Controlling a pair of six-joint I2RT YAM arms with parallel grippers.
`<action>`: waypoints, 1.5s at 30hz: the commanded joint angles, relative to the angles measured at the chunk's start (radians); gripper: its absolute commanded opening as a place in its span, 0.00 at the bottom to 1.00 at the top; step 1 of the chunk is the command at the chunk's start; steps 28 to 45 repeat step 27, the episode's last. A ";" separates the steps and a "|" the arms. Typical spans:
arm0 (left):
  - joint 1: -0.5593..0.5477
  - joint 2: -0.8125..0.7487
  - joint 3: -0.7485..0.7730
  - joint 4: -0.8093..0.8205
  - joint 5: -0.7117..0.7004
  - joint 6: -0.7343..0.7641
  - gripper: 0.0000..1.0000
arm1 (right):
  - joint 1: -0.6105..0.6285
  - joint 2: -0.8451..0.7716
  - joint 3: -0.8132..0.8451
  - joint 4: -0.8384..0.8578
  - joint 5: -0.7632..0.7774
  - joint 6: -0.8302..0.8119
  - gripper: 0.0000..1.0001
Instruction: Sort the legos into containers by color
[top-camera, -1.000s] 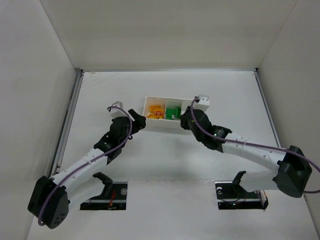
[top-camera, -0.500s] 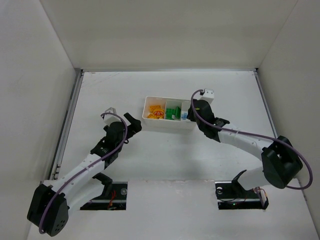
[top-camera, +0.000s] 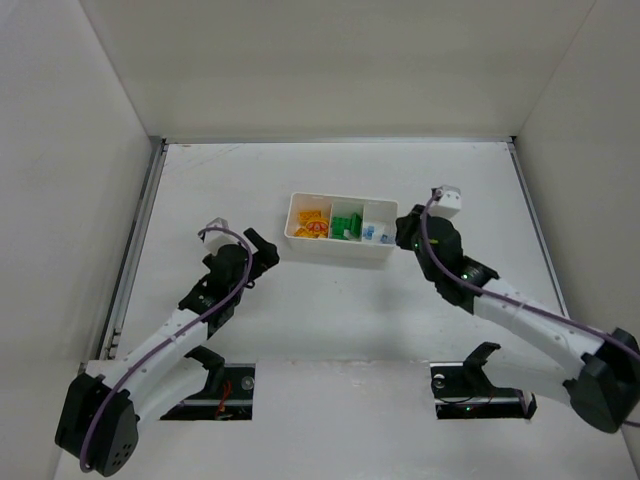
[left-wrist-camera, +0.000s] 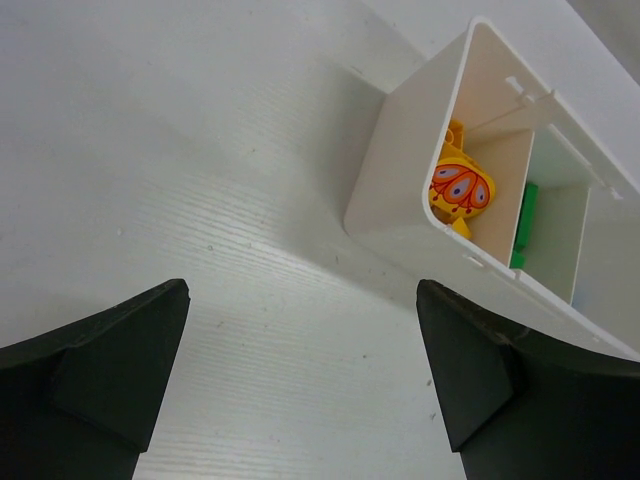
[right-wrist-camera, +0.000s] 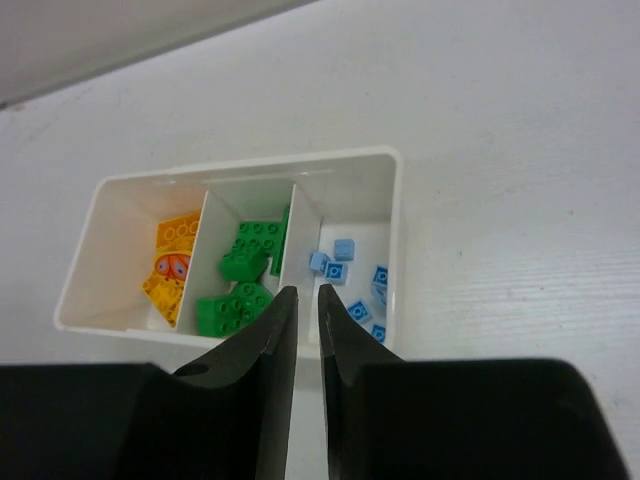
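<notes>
Beside the tray (top-camera: 338, 251), left fingers (top-camera: 263, 247) stand fully open, empty; right fingers (right-wrist-camera: 285, 325) nearly closed, empty. A careless arm swing could knock the tray, mixing sorted legos (right-wrist-camera: 240, 265).

Smooth white plastic tray (left-wrist-camera: 395, 180), glossy plastic legos (right-wrist-camera: 243, 262), matt faintly grained white table (left-wrist-camera: 200, 150).

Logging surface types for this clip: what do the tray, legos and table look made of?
Tray: likely white plastic, smooth, faintly glossy; thin moulded walls, rounded corners. Legos: hard plastic, bright even colours, moulded studs. Table: perhaps painted or laminated board, matt white; fine grain lines show in the left wrist view.
</notes>
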 joint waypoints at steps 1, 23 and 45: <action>0.013 -0.039 -0.011 -0.070 -0.045 -0.026 1.00 | 0.010 -0.172 -0.108 -0.023 0.081 0.054 0.18; -0.046 -0.104 0.001 -0.217 -0.053 -0.031 1.00 | -0.129 -0.483 -0.276 -0.250 0.072 0.183 0.77; -0.066 -0.068 0.023 -0.242 -0.064 -0.030 1.00 | -0.115 -0.444 -0.259 -0.238 0.072 0.189 0.76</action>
